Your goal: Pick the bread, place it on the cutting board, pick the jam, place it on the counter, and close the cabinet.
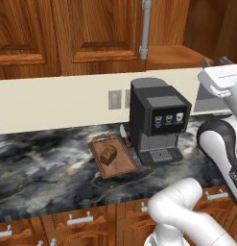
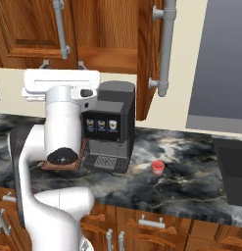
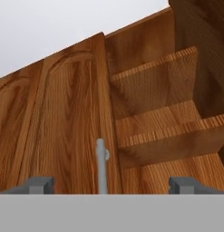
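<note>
The bread (image 1: 109, 154) lies on the cutting board (image 1: 121, 166), which rests on the counter (image 1: 43, 168) left of a coffee machine. The jam (image 2: 157, 167) stands on the counter (image 2: 181, 181) right of that machine. My gripper (image 1: 216, 62) (image 2: 62, 64) is raised in front of the cabinet (image 1: 91, 29), open, with nothing between its fingers. In the hand view the gripper (image 3: 111, 186) faces a shut door with a grey handle (image 3: 101, 165) and bare wooden shelves (image 3: 168, 131) to its right. One cabinet door (image 2: 148, 59) stands open, edge-on, with its tube handle (image 2: 166, 49).
A black coffee machine (image 1: 158, 120) (image 2: 110, 127) stands against the cream wall, right of the board. Low drawers with short silver handles (image 1: 81, 219) run under the counter. A grey panel (image 2: 225, 63) and a dark appliance (image 2: 232, 166) sit at the far right.
</note>
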### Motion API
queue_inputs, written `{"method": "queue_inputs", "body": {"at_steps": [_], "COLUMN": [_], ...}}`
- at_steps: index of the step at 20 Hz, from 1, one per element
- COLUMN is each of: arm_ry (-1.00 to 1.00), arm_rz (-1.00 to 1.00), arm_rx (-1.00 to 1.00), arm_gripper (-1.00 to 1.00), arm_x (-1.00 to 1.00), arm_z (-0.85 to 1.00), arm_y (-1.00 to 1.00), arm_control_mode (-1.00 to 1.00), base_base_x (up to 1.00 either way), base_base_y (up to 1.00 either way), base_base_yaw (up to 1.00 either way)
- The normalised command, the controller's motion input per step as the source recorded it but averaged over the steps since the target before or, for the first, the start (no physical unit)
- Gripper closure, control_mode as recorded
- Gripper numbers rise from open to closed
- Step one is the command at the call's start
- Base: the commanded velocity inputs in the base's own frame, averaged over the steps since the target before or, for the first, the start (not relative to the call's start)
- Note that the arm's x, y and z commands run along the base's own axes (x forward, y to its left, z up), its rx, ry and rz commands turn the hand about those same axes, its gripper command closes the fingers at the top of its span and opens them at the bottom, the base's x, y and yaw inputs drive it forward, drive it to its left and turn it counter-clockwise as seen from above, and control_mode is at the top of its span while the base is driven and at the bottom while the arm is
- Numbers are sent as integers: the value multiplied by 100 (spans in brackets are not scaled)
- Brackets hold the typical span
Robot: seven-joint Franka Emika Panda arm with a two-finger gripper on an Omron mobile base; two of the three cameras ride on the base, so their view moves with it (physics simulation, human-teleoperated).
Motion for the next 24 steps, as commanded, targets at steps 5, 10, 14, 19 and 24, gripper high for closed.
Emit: {"method": "queue_inputs", "body": {"at_steps": [5,10,14,19,24], "arm_ry": [0,0,0,0,3], "arm_rz": [2,2,2,2,3], "arm_rx": [0,0,0,0,0], "arm_gripper": [-100,-100,-100,-100,-100], "arm_x": [-54,-49,-43,-33,-30], "arm_z": [0,0,0,0,0], "arm_y": [-14,-12,-13,-10,-13], "arm_control_mode": [-100,-100,-100,-100,-100], "base_base_x": [0,0,0,0,0], "base_base_y": [0,0,0,0,0], "base_base_yaw": [0,0,0,0,0]}}
